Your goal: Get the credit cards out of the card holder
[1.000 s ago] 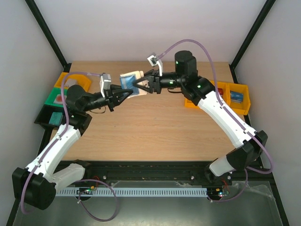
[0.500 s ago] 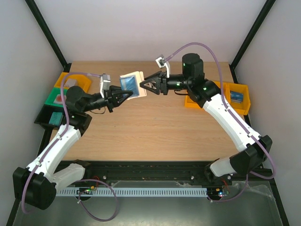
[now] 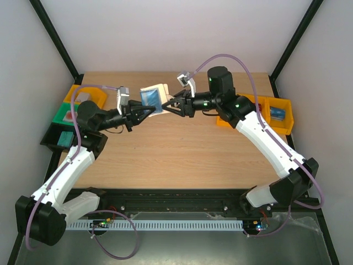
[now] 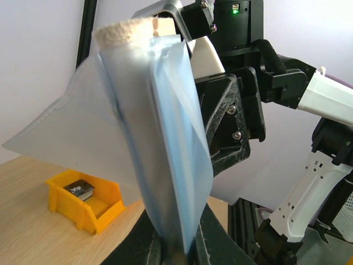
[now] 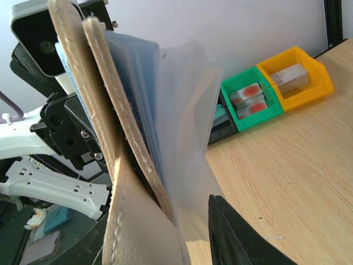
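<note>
L pincer (image 3: 149, 112) is clenched on the bottom edge of the card holder (image 3: 153, 97), holding it up off the counter (image 3: 182, 157) at upper centre of the top view, blue inside facing the cam. In the L wrist view the holder (image 4: 160, 138) rises nearly upright from btw the fingertips at the bottom edge. It is fanned open, w/ blue-tinted clear sleeves and a beige cover edge at the top. R pincer (image 3: 167, 105) sits right at the holder's right edge, tips on or just beside it; can't tell if it's gripping a leaf or standing loose. In the R wrist view the beige cover (image 5: 105, 127) fills left-centre and the clear sleeves (image 5: 190, 127) spread to its right. One dark finger (image 5: 237, 234) at the bottom is just beside them. Credit cards can't be made out in the sleeves. Further out, a green bin (image 5: 251, 94) and a yellow bin (image 5: 298, 77) sit at that view's upper right. In the top view more yellow bins (image 3: 278, 115) line the counter's right edge.
</note>
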Available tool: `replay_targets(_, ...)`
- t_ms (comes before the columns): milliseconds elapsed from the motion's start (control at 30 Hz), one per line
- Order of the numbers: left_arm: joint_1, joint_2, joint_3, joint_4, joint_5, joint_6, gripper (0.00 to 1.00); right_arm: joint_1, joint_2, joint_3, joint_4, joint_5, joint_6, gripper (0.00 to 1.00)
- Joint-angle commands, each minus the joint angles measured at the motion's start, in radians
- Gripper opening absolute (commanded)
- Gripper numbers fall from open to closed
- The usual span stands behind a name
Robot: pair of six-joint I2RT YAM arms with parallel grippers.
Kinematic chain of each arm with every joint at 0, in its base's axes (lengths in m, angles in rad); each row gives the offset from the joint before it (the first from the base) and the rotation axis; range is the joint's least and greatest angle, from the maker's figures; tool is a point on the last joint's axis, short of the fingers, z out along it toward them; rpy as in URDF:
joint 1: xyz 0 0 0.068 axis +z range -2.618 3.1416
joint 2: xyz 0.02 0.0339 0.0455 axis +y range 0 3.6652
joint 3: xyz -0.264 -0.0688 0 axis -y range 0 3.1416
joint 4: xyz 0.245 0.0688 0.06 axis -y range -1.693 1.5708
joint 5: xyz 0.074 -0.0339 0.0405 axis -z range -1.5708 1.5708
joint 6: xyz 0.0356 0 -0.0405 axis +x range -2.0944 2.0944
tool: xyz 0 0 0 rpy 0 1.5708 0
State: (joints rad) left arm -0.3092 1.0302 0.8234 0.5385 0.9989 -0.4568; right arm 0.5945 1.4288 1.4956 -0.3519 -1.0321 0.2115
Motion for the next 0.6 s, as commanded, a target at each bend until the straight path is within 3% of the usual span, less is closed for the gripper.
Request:
replay_targets(0,0.001,-0.006,0.007,0.075,0.033,0.0,0.02,0.005,0.008,-0.005,-0.043,0.064,-0.034,0.34)
replay_targets(567,-0.026,0.007,0.004,0.075,0.061,0.011,0.02,0.061,0.071,0.048,0.08,0.017,0.031,0.41)
